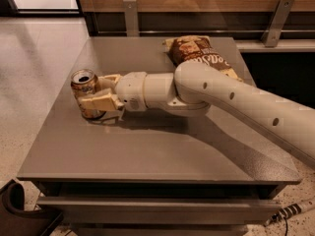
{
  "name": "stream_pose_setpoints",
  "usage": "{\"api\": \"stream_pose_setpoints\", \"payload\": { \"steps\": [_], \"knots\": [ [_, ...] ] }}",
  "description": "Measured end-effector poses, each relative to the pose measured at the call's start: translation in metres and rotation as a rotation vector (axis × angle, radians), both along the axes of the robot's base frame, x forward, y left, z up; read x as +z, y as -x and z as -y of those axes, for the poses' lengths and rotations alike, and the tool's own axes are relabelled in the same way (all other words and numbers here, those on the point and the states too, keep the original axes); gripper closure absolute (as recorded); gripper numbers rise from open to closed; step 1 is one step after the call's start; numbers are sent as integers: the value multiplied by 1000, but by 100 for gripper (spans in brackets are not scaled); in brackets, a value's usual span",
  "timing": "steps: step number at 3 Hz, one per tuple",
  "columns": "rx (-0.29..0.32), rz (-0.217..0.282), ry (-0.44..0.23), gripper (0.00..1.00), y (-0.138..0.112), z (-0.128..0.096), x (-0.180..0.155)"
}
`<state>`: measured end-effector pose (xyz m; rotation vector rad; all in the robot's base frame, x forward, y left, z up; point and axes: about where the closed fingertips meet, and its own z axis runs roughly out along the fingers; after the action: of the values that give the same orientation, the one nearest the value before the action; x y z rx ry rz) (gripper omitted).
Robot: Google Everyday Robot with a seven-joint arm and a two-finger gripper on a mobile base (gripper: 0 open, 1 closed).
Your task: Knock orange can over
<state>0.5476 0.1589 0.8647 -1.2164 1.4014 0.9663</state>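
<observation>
The orange can [82, 84] stands upright near the left edge of the grey table [162, 156], its open silver top facing up. My gripper [96, 93] reaches in from the right and sits at the can. One pale finger [101, 103] lies across the can's front and the other [109, 78] is behind it, so the gripper is shut on the can. The can's lower right side is hidden by the fingers.
A brown chip bag [199, 54] lies at the back right of the table, partly behind my arm. The table's left edge is close to the can. A dark object [17, 208] is on the floor at the lower left, and a cable [290, 212] at the lower right.
</observation>
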Motion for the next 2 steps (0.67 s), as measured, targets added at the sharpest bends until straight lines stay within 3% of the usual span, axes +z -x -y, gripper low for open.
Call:
{"api": "stream_pose_setpoints", "payload": {
  "steps": [2],
  "knots": [
    [4, 1, 0, 52, 1, -2, 1]
  ]
}}
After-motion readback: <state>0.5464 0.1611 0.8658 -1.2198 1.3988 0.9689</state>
